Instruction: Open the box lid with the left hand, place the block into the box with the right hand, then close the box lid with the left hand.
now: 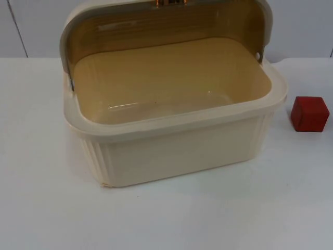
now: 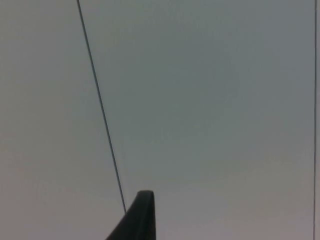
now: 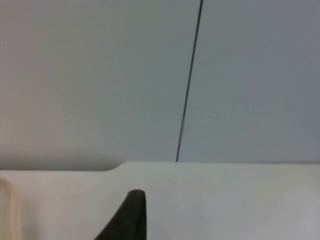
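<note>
A large cream plastic box [image 1: 177, 151] stands in the middle of the white table. Its cream lid [image 1: 166, 21] is swung up and back, so the box is open and nothing lies on its floor. A red block [image 1: 309, 113] rests on the table just right of the box, apart from it. My left gripper [image 2: 142, 215] points at the grey partition wall, away from the box. My right gripper [image 3: 132, 212] hovers over bare table facing the wall, with a sliver of the cream box [image 3: 6, 210] beside it. Neither gripper holds anything I can see.
The grey partition wall [image 1: 302, 26] closes off the table behind the box. White table top [image 1: 166, 219] stretches in front of the box and to both sides of it. A dark vertical seam [image 3: 190, 80] runs down the wall.
</note>
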